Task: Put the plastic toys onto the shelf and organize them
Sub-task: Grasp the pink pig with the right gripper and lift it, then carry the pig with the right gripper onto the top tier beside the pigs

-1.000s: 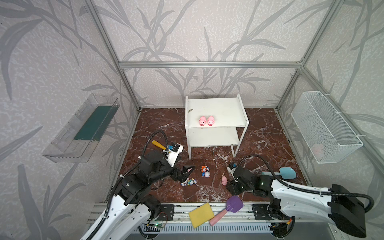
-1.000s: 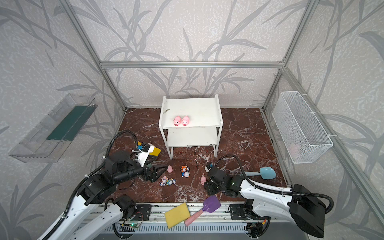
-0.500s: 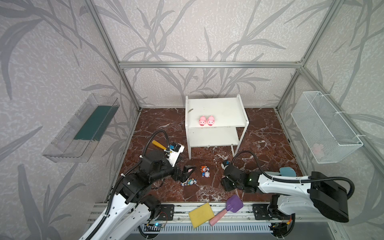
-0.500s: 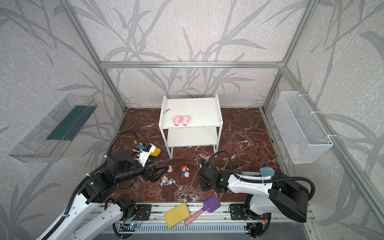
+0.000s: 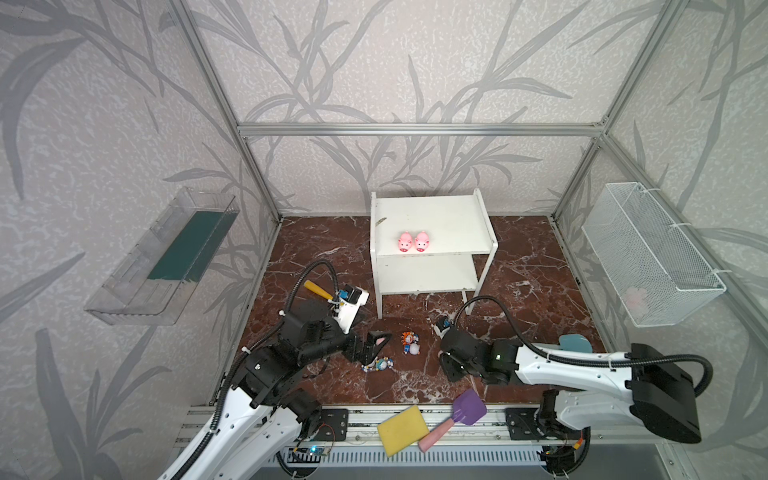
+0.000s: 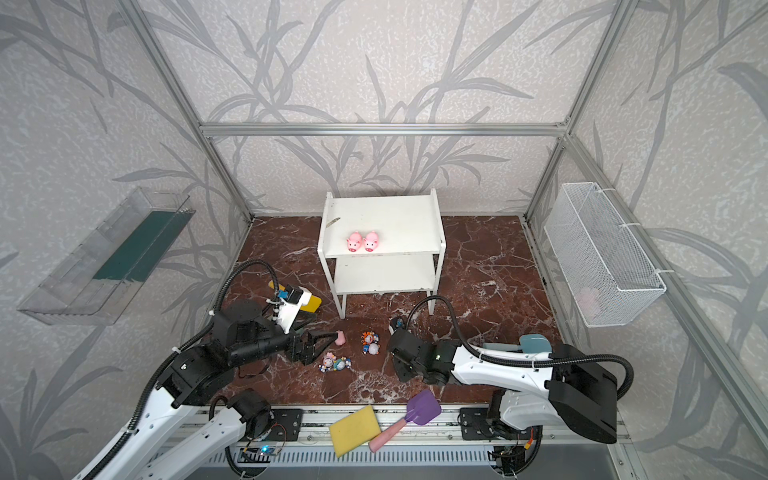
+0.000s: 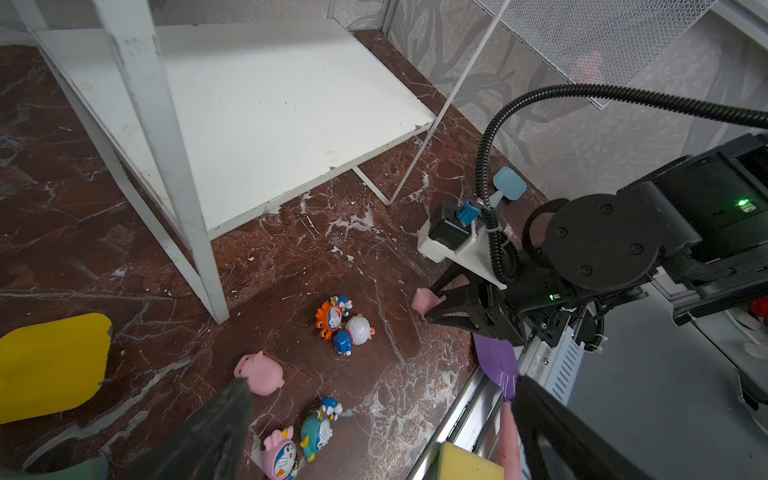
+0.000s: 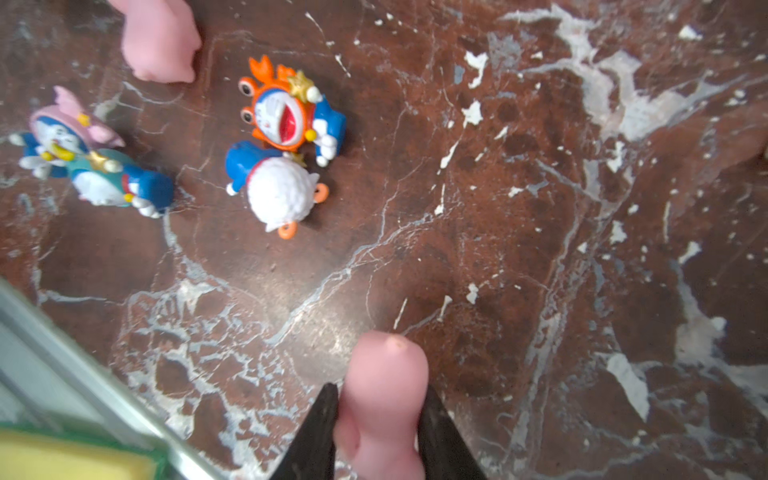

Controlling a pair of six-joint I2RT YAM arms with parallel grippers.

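Our left hand (image 7: 376, 392) gapes open beside a loose pig (image 7: 259, 372) on the desk (image 5: 519, 266). Four figurines (image 8: 282, 137) lie midway; two pigs (image 5: 413, 242) top the shelf (image 5: 432, 216). Our right hand (image 8: 378, 390) pinches another pig (image 8: 384, 370), hidden from above, partly cut off.

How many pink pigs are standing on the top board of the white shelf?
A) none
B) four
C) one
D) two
D: one pink pig and a second pink pig stand side by side near the front edge of the shelf, on its top board.
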